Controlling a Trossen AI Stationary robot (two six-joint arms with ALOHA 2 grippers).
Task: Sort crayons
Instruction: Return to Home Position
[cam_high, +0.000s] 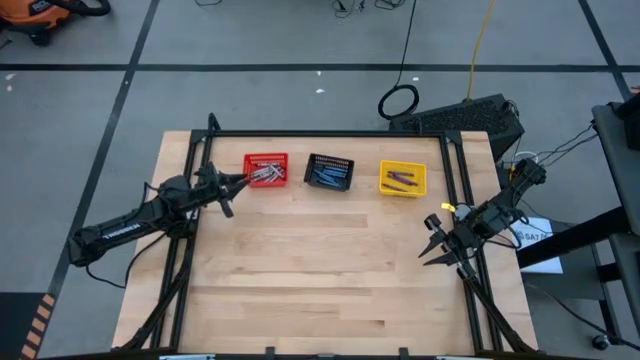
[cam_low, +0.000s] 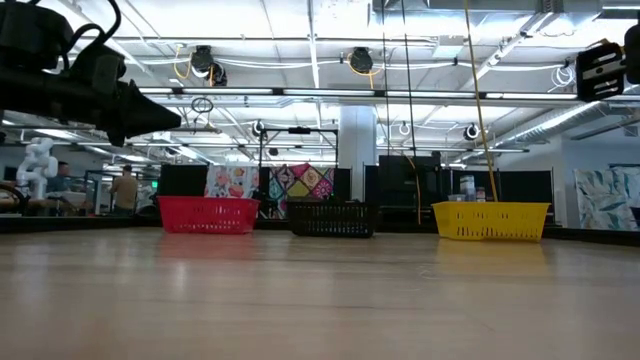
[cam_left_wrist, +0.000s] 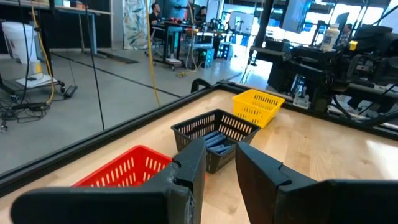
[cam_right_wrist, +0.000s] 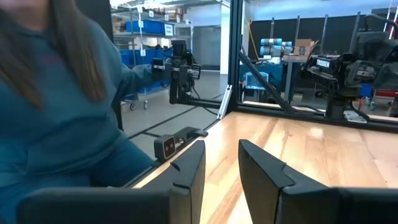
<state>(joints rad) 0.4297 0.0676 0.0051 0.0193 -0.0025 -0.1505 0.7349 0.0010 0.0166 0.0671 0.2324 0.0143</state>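
crayons (cam_high: 266, 173) all look binned; both claws loose and empty
bench (cam_high: 320, 290) shows none loose at its front edge or middle. right claw (cam_high: 430, 243) hangs spread by the right edge, well apart from every basket. left claw (cam_high: 236, 195) gapes just beside the red basket (cam_high: 266, 156), whose grey crayons lie nearest it. black basket (cam_high: 330, 158) and yellow basket (cam_high: 403, 164) follow along the far edge; only parking the arms seems left.

One red basket (cam_low: 208, 214), one black basket (cam_low: 332, 219), one yellow basket (cam_low: 490, 221), two arms (cam_high: 125, 230) (cam_high: 495, 212); crayons (cam_high: 266, 174) uncountable
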